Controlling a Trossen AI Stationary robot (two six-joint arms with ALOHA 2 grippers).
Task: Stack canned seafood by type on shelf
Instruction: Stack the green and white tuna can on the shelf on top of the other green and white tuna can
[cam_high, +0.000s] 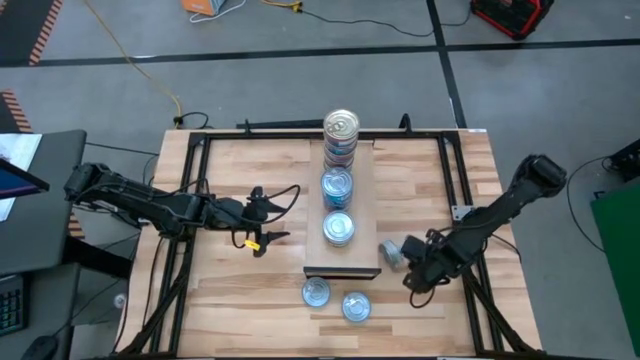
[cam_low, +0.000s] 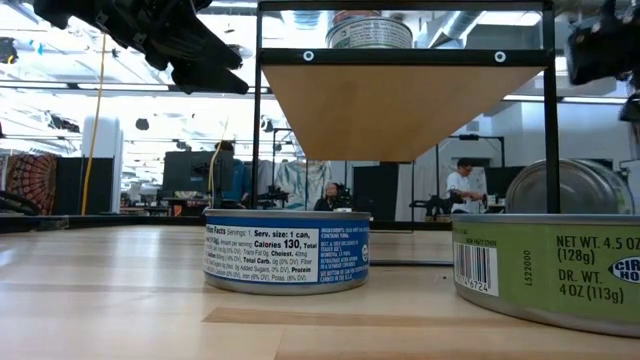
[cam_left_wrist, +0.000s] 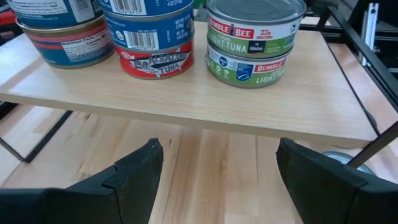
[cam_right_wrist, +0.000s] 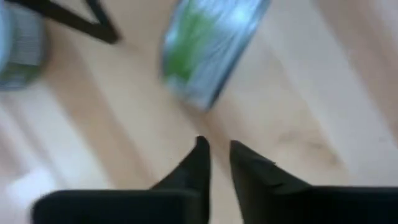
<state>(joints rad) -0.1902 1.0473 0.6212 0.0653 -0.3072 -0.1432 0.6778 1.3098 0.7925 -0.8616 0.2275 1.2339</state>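
The shelf (cam_high: 340, 262) stands in the table's middle and carries tins in three places. At its far end is a tall stack with a shiny top (cam_high: 342, 125), and nearer are two light-blue tops (cam_high: 337, 183) (cam_high: 338, 229). In the left wrist view the stacks (cam_left_wrist: 254, 46) rest on the board (cam_left_wrist: 186, 96). My left gripper (cam_high: 262, 215) (cam_left_wrist: 217, 168) is open, left of the shelf and facing it. My right gripper (cam_high: 410, 268) (cam_right_wrist: 215, 152) is shut, right of the shelf's near end. A green-labelled tin (cam_high: 391, 253) (cam_right_wrist: 208, 46) lies tilted on the table just beyond its fingertips.
Two more tins rest on the table before the shelf's near end, one blue-labelled (cam_high: 316, 292) (cam_low: 287, 250) and one green-labelled (cam_high: 356, 306) (cam_low: 550, 265). Black frame rails (cam_high: 450, 165) run along the table's sides. People sit in the room behind (cam_low: 462, 185).
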